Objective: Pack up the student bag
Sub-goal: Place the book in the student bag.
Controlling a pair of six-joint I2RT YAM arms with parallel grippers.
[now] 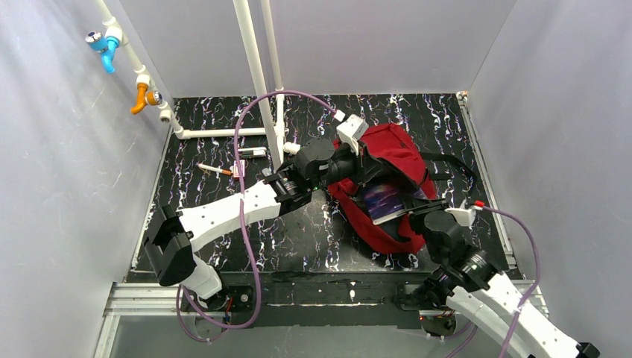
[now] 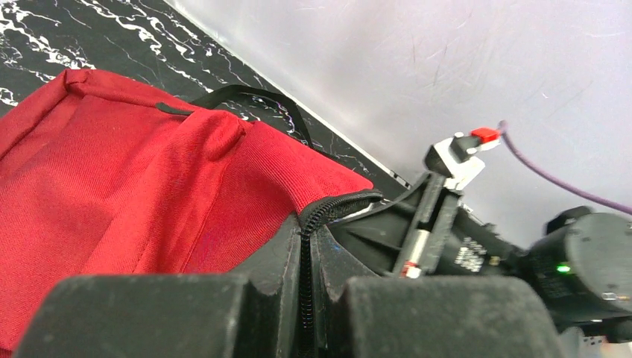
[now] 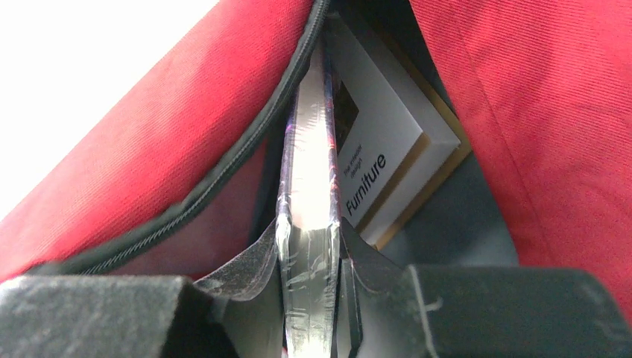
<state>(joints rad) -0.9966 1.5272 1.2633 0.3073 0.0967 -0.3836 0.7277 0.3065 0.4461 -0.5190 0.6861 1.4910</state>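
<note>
The dark-red student bag [image 1: 391, 149] lies right of the table's middle, its opening held apart. My left gripper [image 1: 356, 165] is shut on the bag's black zipper edge [image 2: 322, 212] at the opening's left rim. My right gripper [image 1: 419, 210] is shut on a thin plastic-wrapped book [image 3: 309, 224] with a purple cover [image 1: 384, 201], its far end inside the opening. A white book marked "Furniture" [image 3: 380, 153] lies inside the bag beside it, against the grey lining.
A pen [image 1: 215, 170] and a dark marker [image 1: 252, 152] lie on the black marbled table [image 1: 298, 239] at the back left. White pipes [image 1: 257, 74] rise behind them. Grey walls close in both sides. A black strap [image 1: 451, 160] trails right of the bag.
</note>
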